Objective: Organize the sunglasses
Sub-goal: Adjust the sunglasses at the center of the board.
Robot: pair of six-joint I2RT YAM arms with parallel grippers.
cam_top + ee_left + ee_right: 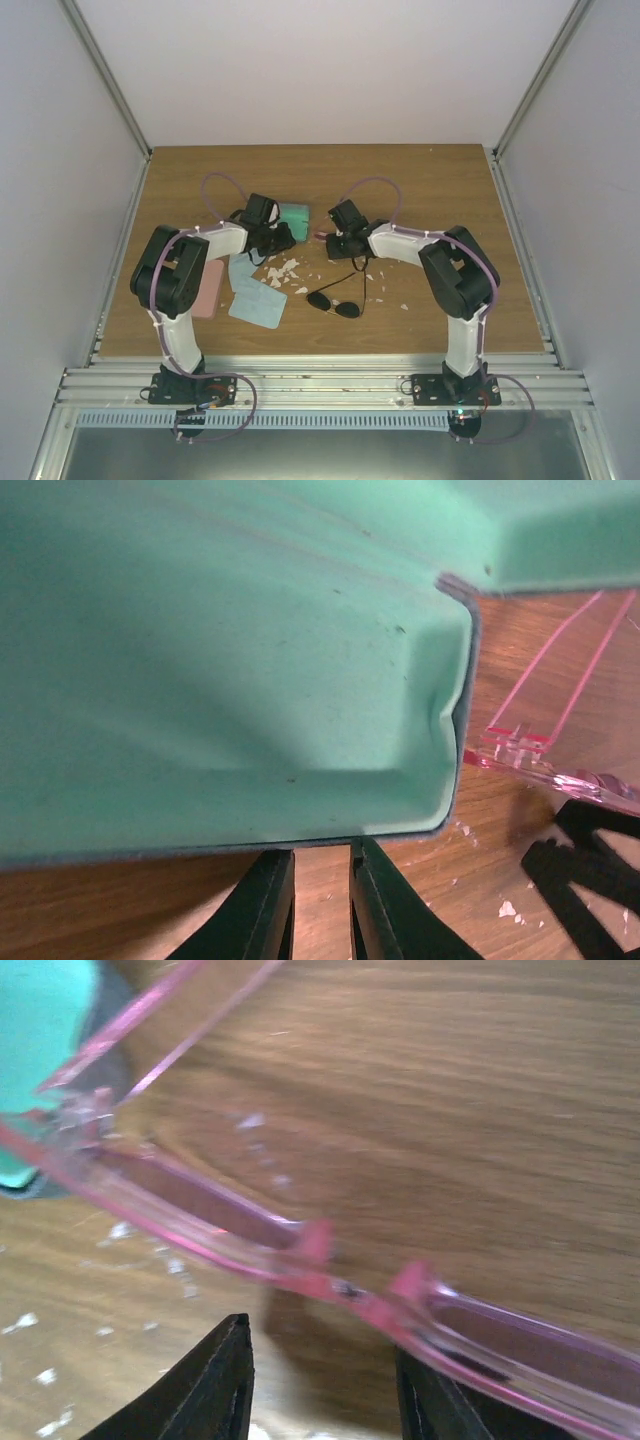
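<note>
You are casing the pink pair (345,1288): the right gripper (325,1335) is opening at its bridge, the left gripper (320,855) is opening at the case (220,660) rim. Next, align it lengthwise.

Counter (440,200) is mid-brown wood grain with darker streaks, speckled with white flecks (283,272). Open case (230,660) is mint green inside, a few dark specks, thin blue-grey rim. Pink sunglasses (300,1250) have a translucent pink frame, rosy-tinted lenses, clear plastic at the hinge. Dark sunglasses (335,303) have a black frame and near-black lenses. Closed case (208,290) is pale pink, plain. Cloths (258,300) are light blue, no print. Left hand (320,860) has black fingers with a greenish cast, right hand (320,1345) plain black. Arms (180,335) have white shells and black joints, with purple cable (204,188). Walls (330,70) are off-white, and the near rail (320,385) is silver-grey.
</note>
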